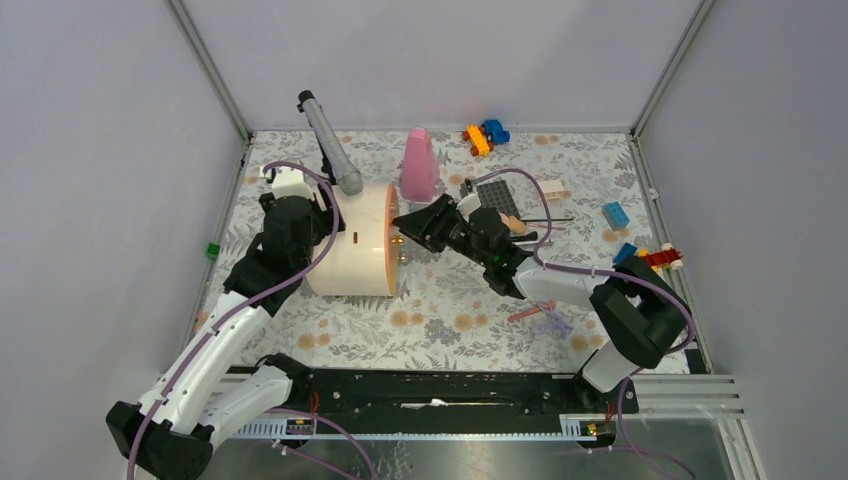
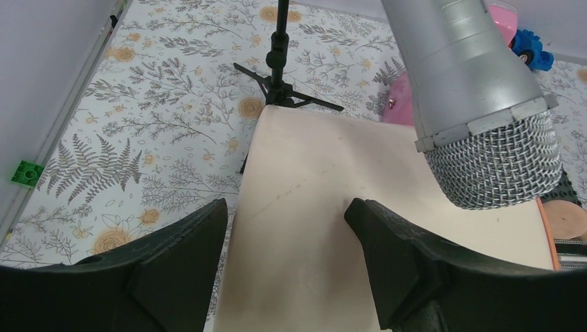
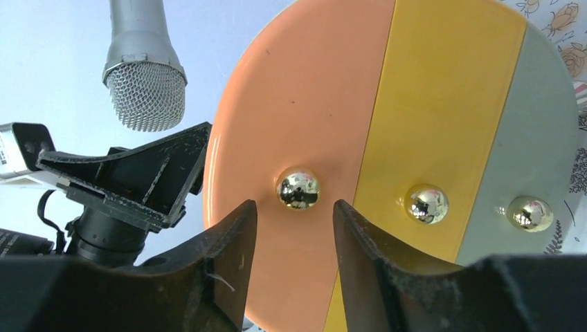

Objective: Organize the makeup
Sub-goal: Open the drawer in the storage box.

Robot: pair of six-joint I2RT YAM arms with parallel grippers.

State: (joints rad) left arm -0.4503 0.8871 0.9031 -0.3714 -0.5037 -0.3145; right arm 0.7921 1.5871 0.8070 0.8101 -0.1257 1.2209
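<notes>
A round cream drawer case (image 1: 350, 255) lies on the flowered table, its front facing right with orange (image 3: 304, 104), yellow and grey drawer fronts, each with a gold knob. My left gripper (image 2: 285, 211) sits on top of the case (image 2: 325, 173), jaws apart, holding nothing. My right gripper (image 3: 294, 207) is open at the orange front, its fingertips just below and on either side of the gold knob (image 3: 298, 187), apart from it. Of the makeup, a round peach puff (image 1: 515, 224) and a thin brush (image 1: 550, 219) lie on the table behind my right arm, and a pink stick in front of it.
A silver microphone (image 1: 330, 145) on a black stand leans over the case, close to my left wrist. A tall pink cone bottle (image 1: 419, 165) stands behind the case. A dark studded plate (image 1: 498, 197) and toy bricks (image 1: 485, 135) (image 1: 615, 213) lie at the back right.
</notes>
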